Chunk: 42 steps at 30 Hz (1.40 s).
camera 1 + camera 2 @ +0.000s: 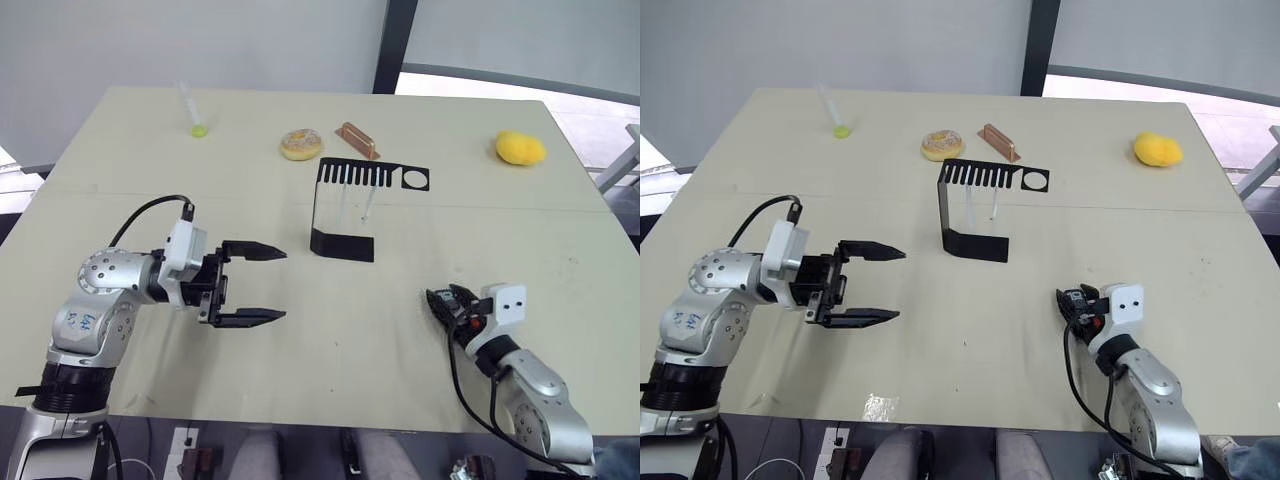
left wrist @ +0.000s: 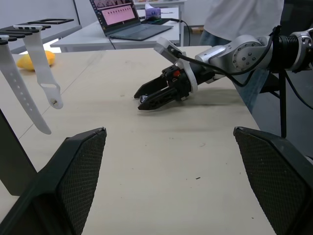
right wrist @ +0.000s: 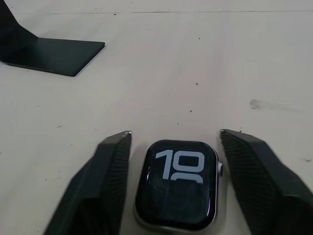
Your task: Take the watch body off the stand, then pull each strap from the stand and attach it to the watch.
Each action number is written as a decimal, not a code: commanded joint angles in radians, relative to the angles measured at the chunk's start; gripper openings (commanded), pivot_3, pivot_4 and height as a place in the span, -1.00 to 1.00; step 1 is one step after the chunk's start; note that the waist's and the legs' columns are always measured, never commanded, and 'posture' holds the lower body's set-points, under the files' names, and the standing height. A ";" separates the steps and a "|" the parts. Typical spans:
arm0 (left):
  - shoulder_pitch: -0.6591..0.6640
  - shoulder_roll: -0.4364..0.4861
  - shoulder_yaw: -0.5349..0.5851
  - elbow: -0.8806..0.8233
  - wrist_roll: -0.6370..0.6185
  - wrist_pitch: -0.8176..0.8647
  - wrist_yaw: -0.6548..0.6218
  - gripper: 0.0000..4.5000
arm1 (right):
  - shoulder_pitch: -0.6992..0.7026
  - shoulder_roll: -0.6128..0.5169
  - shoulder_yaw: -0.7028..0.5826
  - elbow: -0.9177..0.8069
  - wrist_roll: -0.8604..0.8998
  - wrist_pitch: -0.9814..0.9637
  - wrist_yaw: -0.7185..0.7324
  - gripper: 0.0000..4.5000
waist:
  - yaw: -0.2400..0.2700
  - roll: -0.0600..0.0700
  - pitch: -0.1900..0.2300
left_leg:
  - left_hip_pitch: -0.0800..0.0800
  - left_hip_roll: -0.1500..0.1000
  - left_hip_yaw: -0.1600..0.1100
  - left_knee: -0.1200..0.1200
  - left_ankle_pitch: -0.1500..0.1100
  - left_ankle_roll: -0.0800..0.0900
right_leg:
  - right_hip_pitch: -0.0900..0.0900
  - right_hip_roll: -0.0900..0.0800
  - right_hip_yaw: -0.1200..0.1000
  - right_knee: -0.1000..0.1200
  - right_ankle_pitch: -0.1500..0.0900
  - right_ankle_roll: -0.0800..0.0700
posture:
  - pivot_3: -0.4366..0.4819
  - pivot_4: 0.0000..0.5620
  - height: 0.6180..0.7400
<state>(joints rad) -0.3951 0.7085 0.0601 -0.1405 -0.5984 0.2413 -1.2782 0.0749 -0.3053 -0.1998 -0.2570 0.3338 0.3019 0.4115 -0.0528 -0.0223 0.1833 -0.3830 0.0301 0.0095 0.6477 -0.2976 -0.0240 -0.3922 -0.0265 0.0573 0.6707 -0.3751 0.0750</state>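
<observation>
Black watch body (image 3: 176, 185) flat between right end effector (image 3: 175, 181) fingers | straps (image 2: 29, 78) hang on stand (image 1: 342, 243)

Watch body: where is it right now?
The watch body lies on the table between the right tool's fingers, at the robot's right, apart from the stand.

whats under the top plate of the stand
Two white straps hang from the comb slots of the stand, down toward its flat foot without reaching it. The bare table shows around the foot. How the strap tops are held in the slots is not visible.
</observation>
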 commanded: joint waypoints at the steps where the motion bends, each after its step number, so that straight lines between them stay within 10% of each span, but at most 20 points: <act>1: 0.007 0.013 0.029 -0.011 0.000 -0.012 0.000 1.00 | 0.007 -0.032 -0.036 -0.005 0.019 -0.024 0.030 0.99 | 0.000 0.000 0.000 | 0.000 0.000 0.000 0.000 0.000 0.000 | 0.000 0.000 0.000 0.000 0.000 0.000 | -0.05 -0.47 1.00; 12: 0.229 0.050 0.219 0.008 0.043 -0.064 0.116 1.00 | 0.245 -0.299 -0.356 -0.277 0.283 -0.036 0.339 0.99 | 0.002 0.001 0.000 | 0.002 0.001 -0.001 -0.001 0.000 0.000 | 0.003 0.000 0.000 -0.001 0.000 0.000 | -0.05 -0.47 1.00; 24: 0.506 0.032 0.521 0.237 0.175 -0.299 0.318 1.00 | 0.375 -0.425 -0.724 0.330 0.138 -0.484 0.569 0.99 | 0.010 0.000 0.000 | 0.015 0.002 0.001 -0.005 -0.008 0.005 | 0.019 0.000 0.000 -0.016 0.000 0.001 | -0.05 -0.47 1.00; 32: 0.480 0.007 0.507 0.145 0.145 -0.222 0.420 1.00 | 0.273 -0.427 -0.635 0.387 0.142 -0.555 0.574 0.99 | 0.010 0.000 0.000 | 0.016 0.001 0.001 -0.003 -0.008 0.005 | 0.020 -0.002 0.000 -0.014 0.000 0.001 | -0.05 -0.47 1.00; 42: 0.315 -0.122 0.256 -0.295 0.094 0.109 0.703 1.00 | 0.113 -0.250 -0.289 -0.005 0.288 -0.424 0.523 0.99 | 0.012 0.000 0.000 | 0.015 0.001 0.001 -0.001 -0.008 0.004 | 0.019 -0.001 -0.001 -0.010 0.001 0.002 | -0.05 -0.47 1.00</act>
<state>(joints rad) -0.0719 0.5938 0.3260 -0.3804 -0.4936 0.3055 -0.6362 0.1898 -0.5580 -0.4938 -0.2097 0.6054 -0.1239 0.9613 -0.0411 -0.0219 0.1834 -0.3683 0.0314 0.0103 0.6471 -0.3054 -0.0205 -0.3735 -0.0273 0.0567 0.6609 -0.3743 0.0768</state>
